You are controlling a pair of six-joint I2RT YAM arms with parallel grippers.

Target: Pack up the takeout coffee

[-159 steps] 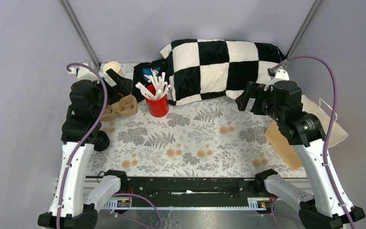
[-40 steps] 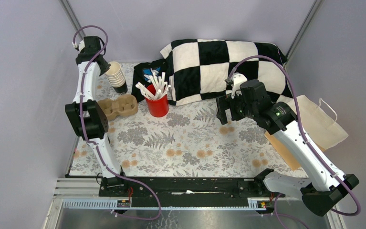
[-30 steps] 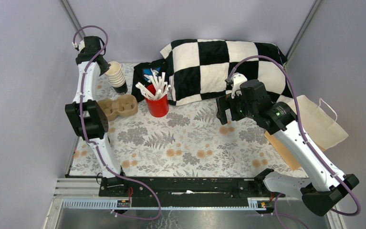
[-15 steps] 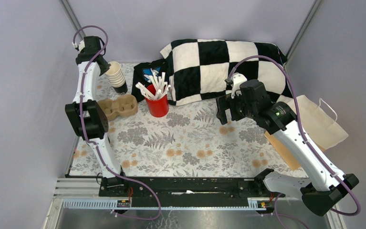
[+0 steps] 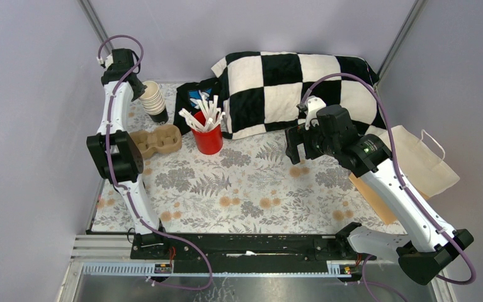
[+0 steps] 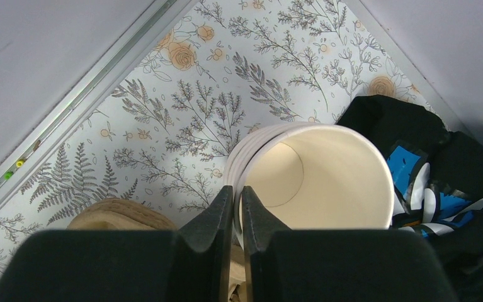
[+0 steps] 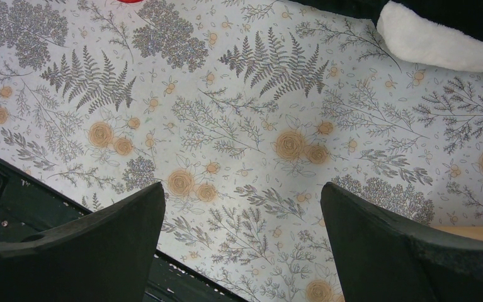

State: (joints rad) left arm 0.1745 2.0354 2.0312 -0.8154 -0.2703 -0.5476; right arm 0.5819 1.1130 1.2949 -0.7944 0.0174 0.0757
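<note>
Right gripper (image 5: 297,153) hangs over the floral tablecloth (image 5: 245,189) a little right of the middle, its jaws spread wide and nothing between them; the right wrist view shows only the printed cloth between the two dark fingers (image 7: 81,251).

A pale paper bag (image 5: 424,167) with a loop handle lies flat at the table's right edge, overlapping a brown flat piece (image 5: 372,192) that juts toward the near edge.

Toward the left edge, past the middle, sits a tan moulded cup carrier (image 5: 160,141). Just right of it stands a red cup (image 5: 208,141) full of white sticks (image 5: 204,110).

In the far left corner the left arm reaches out long, and the left gripper (image 6: 237,192) is down on the stack of pale paper cups (image 5: 152,97). Its jaws are drawn narrow and straddle the rim of the top cup, one finger (image 6: 216,220) outside the wall and the other inside, so they pinch that rim.

The takeout coffee cup (image 5: 159,116) shows only as a dark band at the near foot of that stack. Whether the pale cups stand in it or right against it cannot be told, and no lid can be made out.

A black packet (image 5: 191,100) with blue print lies just right of the stack. A black-and-white checkered cushion (image 5: 289,88) fills the far edge from there to the right corner.
</note>
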